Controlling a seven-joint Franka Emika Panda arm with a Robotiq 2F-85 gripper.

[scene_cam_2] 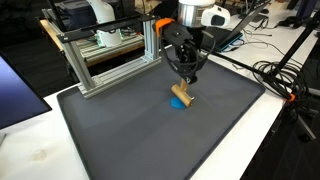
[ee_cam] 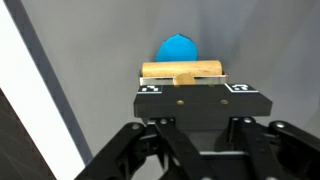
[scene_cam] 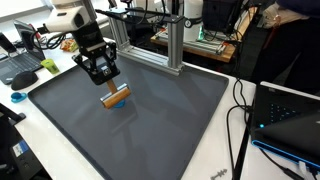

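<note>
My gripper (ee_cam: 185,84) is shut on a light wooden roller (ee_cam: 182,70), which lies crosswise at its fingertips. Just past the roller a blue round piece (ee_cam: 178,47) rests on the dark grey mat (ee_cam: 100,60). In both exterior views the gripper (scene_cam: 107,84) (scene_cam_2: 186,82) points down over the middle of the mat (scene_cam: 150,120) (scene_cam_2: 130,130), with the wooden roller (scene_cam: 116,97) (scene_cam_2: 185,94) low over the surface. The blue piece (scene_cam_2: 179,103) shows under the roller's near end. Whether the roller touches it I cannot tell.
An aluminium frame (scene_cam: 150,45) (scene_cam_2: 110,55) stands along the mat's far edge. A laptop (scene_cam: 290,120) and black cables (scene_cam: 238,110) lie beside the mat on the white table (scene_cam: 215,165). More cables (scene_cam_2: 280,80) run past another side.
</note>
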